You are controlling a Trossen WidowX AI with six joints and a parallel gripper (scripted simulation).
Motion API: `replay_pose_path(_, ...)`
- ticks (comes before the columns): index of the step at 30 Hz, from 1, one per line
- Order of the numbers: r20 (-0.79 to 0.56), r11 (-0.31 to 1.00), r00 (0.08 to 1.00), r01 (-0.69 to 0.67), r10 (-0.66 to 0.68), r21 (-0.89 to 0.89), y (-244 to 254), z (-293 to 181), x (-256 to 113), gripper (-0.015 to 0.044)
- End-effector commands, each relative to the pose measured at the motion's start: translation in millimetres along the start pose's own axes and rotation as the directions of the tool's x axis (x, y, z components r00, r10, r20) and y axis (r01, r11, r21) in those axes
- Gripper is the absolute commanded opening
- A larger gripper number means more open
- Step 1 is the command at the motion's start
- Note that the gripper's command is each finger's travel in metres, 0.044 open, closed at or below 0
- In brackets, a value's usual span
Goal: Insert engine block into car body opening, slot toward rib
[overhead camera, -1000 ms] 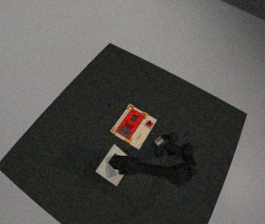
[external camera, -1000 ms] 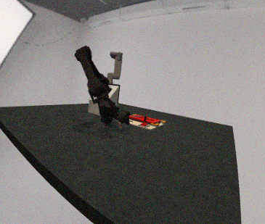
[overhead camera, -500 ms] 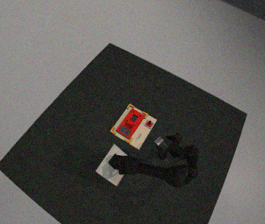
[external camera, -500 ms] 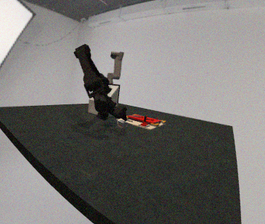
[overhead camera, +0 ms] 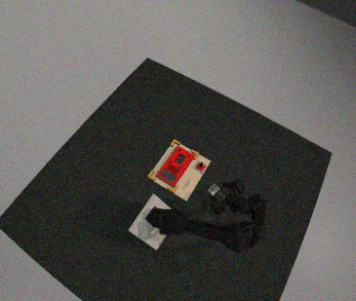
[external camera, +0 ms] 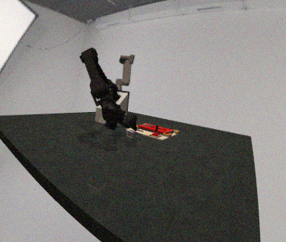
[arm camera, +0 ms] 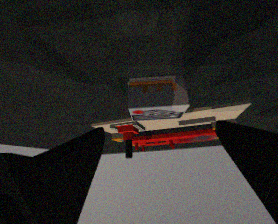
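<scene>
The engine block (overhead camera: 214, 189) (external camera: 131, 133) (arm camera: 157, 95) is a small grey box with an orange marking, beside the cream board near its front right side. It is outside the car body; whether it rests on the table is unclear. The red car body (overhead camera: 183, 166) (external camera: 150, 127) (arm camera: 195, 136) lies on the board, and its opening (overhead camera: 179, 159) looks dark and empty in the top view. My gripper (arm camera: 159, 129) is open, fingers wide apart, with nothing held. The block shows between and beyond the fingertips in the wrist view. The rib and slot side are too small to tell.
The cream board (overhead camera: 185, 192) (arm camera: 236, 112) has orange corner brackets around the car body. A small red piece with a black post (overhead camera: 200, 166) (arm camera: 126, 129) stands on the board beside the car. The arm's pale base plate (overhead camera: 156, 244) is near the board.
</scene>
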State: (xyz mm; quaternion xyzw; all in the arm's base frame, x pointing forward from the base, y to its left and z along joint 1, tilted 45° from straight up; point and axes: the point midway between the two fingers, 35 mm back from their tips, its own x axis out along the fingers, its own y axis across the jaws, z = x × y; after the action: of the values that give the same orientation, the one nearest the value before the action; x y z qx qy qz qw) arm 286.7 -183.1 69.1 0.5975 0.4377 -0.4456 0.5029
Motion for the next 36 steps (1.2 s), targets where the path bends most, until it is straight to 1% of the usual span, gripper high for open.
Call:
replay_pose_path(1, 0.01, 1.0, 1.0, 0.006, -0.005, -0.02, -0.2, -0.4, 1.1, 0.044)
replay_pose_path(9, 0.127, 0.965, 0.99, 0.091, -0.061, -0.246, -2.8, -5.4, 9.5, 0.044)
replay_pose_path(17, 0.252, 0.87, 0.963, 0.205, -0.097, -0.448, -4.5, -10.0, 15.0, 0.044)
replay_pose_path(27, 0.408, 0.68, 0.906, 0.369, -0.111, -0.634, -5.0, -15.8, 17.8, 0.044)
replay_pose_path(36, 0.546, 0.453, 0.832, 0.525, -0.095, -0.721, -4.0, -22.0, 16.4, 0.044)
